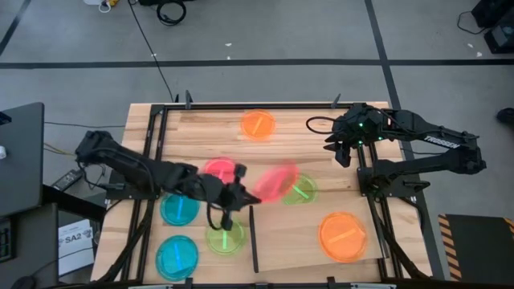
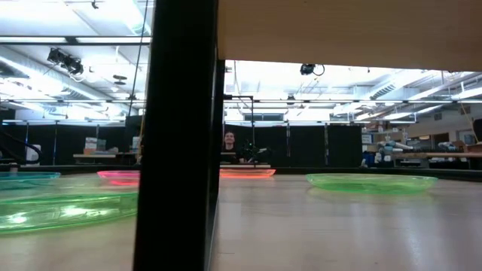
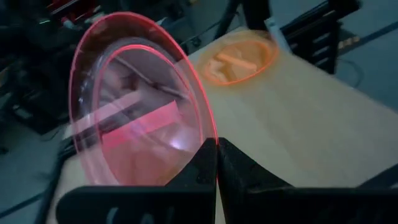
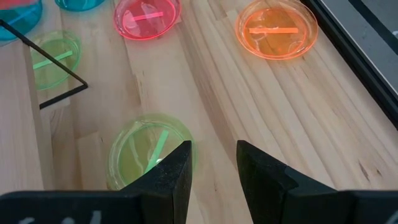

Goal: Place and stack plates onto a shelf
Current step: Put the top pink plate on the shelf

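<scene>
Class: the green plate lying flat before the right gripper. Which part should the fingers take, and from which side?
Its raised rim, on the edge nearest the right gripper, from above, one finger inside and one outside. The green plate lies flat on the table, so only the rim offers purchase; the pink plate in the left gripper overhangs its other edge.

Four cameras: overhead, table-level, two wrist-mounted.
Overhead faces straight down; the right gripper (image 4: 212, 163) camera shares its green plate (image 4: 149, 152) just beyond.
</scene>
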